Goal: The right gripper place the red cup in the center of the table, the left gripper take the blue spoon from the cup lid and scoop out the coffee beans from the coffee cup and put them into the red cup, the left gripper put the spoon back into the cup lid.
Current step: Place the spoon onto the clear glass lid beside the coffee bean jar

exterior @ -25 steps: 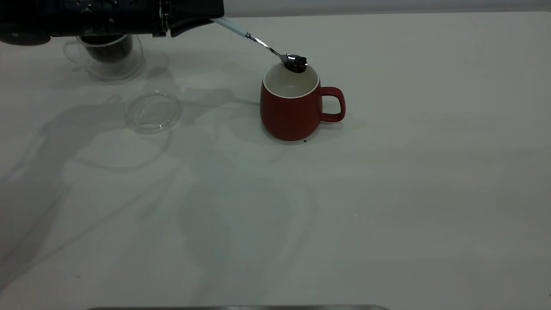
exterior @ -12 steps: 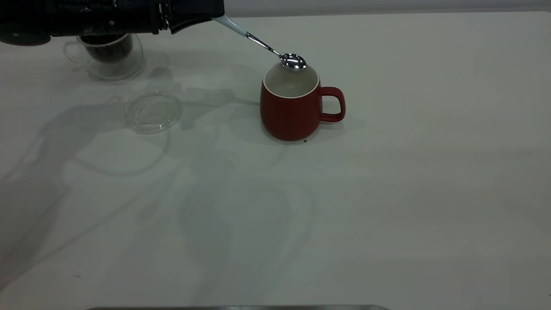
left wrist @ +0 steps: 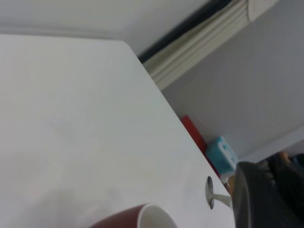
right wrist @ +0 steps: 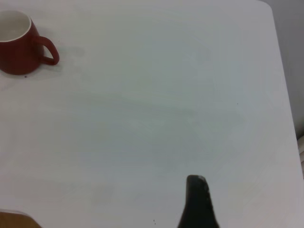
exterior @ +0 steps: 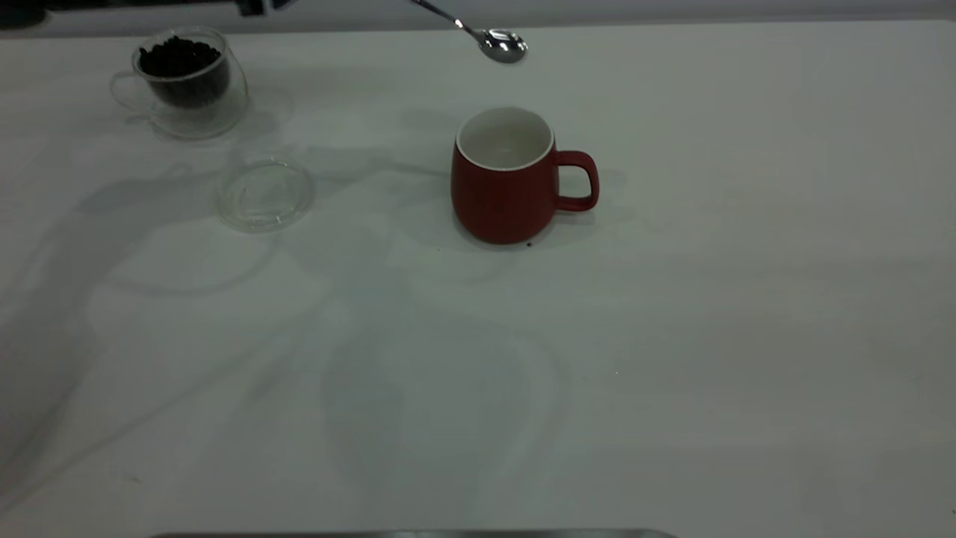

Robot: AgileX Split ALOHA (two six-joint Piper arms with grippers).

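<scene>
Clear glass forms the coffee cup, far left of the red cup on the white desk, with coffee beans heaped inside. Nearer the red cup lies the cup lid, bare. Above the red cup's far rim hangs the blue spoon, gripped by the left gripper fingers. The right gripper hovers well right of the cup; its fingers' state I cannot tell. No writing shows.

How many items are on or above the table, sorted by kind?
Cups: 2, the red cup and the coffee cup
Lids: 1, the cup lid
Spoons: 1, the blue spoon
Heaps of coffee beans: 1
Total: 5
</scene>
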